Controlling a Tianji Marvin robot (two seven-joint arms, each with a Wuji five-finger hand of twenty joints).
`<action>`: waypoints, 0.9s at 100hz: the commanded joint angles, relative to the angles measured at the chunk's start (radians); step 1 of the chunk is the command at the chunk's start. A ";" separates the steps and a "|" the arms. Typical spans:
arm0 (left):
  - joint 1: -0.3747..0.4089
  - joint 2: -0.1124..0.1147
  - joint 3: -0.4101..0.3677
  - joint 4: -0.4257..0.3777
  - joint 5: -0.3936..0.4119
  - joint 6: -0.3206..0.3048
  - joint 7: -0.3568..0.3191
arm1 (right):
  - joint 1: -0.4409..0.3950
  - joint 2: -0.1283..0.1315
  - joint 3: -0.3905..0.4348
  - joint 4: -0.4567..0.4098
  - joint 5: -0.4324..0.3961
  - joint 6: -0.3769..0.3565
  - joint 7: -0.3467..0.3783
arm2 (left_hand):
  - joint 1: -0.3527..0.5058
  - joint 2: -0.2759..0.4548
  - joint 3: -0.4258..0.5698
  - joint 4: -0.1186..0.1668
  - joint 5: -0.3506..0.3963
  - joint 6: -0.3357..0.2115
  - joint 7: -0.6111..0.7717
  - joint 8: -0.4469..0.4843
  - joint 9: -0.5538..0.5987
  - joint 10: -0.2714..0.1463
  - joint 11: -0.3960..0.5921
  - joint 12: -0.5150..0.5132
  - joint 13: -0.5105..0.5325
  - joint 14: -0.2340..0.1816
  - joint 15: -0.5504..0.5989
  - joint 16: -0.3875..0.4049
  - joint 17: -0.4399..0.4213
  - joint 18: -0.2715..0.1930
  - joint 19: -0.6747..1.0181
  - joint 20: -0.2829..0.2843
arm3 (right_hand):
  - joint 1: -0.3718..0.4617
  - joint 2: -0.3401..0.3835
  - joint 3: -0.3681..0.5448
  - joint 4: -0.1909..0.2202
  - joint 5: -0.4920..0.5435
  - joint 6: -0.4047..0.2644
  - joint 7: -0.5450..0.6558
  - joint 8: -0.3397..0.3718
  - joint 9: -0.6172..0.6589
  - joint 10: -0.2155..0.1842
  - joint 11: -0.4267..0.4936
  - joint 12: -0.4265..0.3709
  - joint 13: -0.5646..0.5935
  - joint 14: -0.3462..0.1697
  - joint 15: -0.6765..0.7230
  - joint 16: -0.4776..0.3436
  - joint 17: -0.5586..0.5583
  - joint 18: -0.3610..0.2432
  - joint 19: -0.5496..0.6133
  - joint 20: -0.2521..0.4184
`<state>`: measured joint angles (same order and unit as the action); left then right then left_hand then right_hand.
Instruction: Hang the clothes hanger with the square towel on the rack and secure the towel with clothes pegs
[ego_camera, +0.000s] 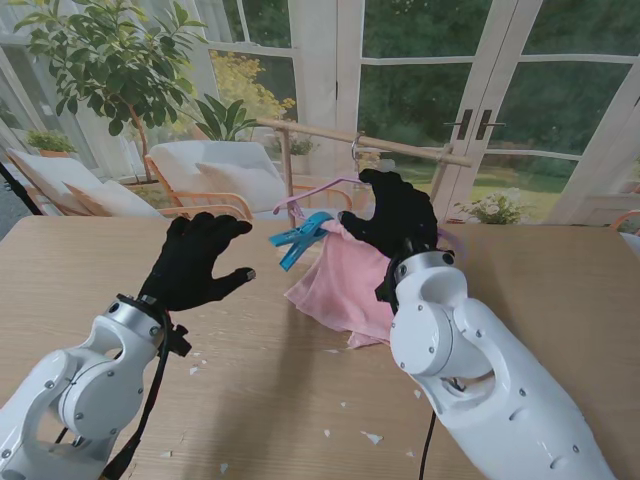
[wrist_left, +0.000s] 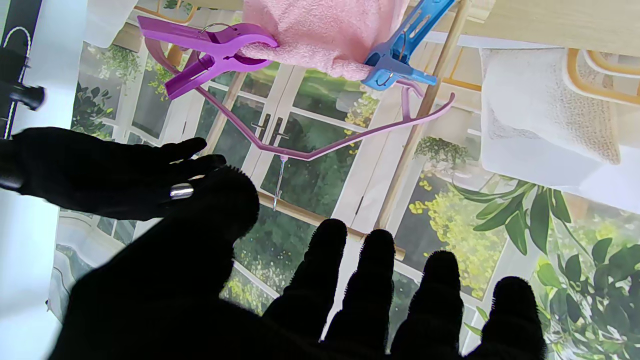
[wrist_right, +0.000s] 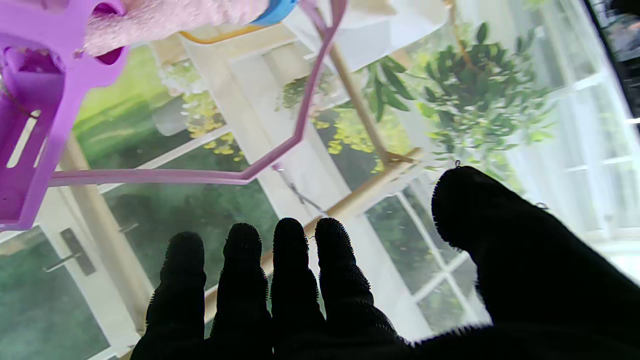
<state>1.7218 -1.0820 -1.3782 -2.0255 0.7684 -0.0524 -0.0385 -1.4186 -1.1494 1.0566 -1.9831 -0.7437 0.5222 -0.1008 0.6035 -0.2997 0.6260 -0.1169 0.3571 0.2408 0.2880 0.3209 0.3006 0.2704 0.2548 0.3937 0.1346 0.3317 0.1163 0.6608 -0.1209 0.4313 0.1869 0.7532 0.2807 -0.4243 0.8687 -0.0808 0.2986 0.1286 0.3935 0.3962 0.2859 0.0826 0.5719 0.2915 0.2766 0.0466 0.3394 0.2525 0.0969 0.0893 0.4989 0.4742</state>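
Hanging from the wooden rack (ego_camera: 360, 140): purple clothes hanger (wrist_left: 320, 150) carrying pink square towel (ego_camera: 345, 280). Gripping the towel's edges: blue clothes peg (ego_camera: 300, 238) and purple clothes peg (wrist_left: 210, 50). Hovering just left of the blue peg: left hand (ego_camera: 195, 262), fingers spread, holding nothing. Hovering at the hanger's right side: right hand (ego_camera: 398, 212), fingers extended, grasping nothing.

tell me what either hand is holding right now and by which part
Nothing is held: the left hand and right hand are both open, beside the pegged pink towel.
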 joint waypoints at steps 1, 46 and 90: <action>0.009 -0.007 0.009 -0.003 -0.008 0.008 -0.010 | -0.049 -0.001 -0.011 -0.037 -0.022 -0.026 0.003 | 0.015 0.039 -0.020 0.034 -0.004 -0.014 -0.020 -0.009 -0.009 0.003 -0.026 -0.009 -0.048 -0.024 -0.017 -0.012 -0.010 -0.036 -0.031 -0.012 | -0.001 0.009 -0.016 0.002 0.001 -0.043 -0.009 -0.004 0.010 -0.031 -0.026 -0.007 -0.007 -0.011 -0.006 -0.004 0.003 0.007 -0.010 0.009; 0.093 -0.022 0.059 -0.018 -0.097 0.044 0.047 | -0.324 0.018 0.003 -0.137 -0.086 -0.215 -0.064 | 0.019 0.061 -0.048 0.040 -0.024 -0.050 -0.036 -0.023 -0.053 -0.021 -0.057 -0.044 -0.080 -0.047 -0.030 -0.038 -0.002 -0.056 -0.059 -0.059 | 0.028 0.067 -0.063 0.025 0.009 -0.097 -0.041 0.005 0.007 -0.047 -0.058 -0.015 -0.023 -0.015 -0.024 -0.013 -0.005 0.037 -0.020 0.027; 0.169 -0.050 0.112 0.035 -0.227 0.007 0.170 | -0.413 -0.001 0.006 -0.005 0.025 -0.367 -0.193 | 0.016 0.136 -0.173 0.043 -0.101 -0.109 -0.037 -0.054 -0.134 -0.076 -0.078 -0.092 -0.122 -0.102 -0.053 -0.120 0.023 -0.101 -0.120 -0.238 | -0.039 0.187 -0.156 0.043 -0.035 -0.169 -0.049 0.029 -0.051 -0.089 -0.051 -0.011 -0.067 -0.012 -0.020 -0.010 -0.035 0.052 -0.036 0.046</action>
<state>1.8777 -1.1215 -1.2796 -2.0055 0.5452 -0.0344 0.1408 -1.8157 -1.1395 1.0627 -2.0090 -0.7293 0.1613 -0.3235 0.6142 -0.2004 0.4795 -0.1157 0.2905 0.1754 0.2621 0.2834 0.1979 0.2520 0.2048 0.3215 0.0423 0.2695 0.0862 0.5680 -0.1049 0.3825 0.1114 0.5457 0.2919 -0.2822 0.7437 -0.0660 0.2918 0.0144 0.3577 0.4159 0.2805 0.0426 0.5346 0.2825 0.2595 0.0466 0.3304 0.2521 0.0884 0.1394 0.4960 0.5038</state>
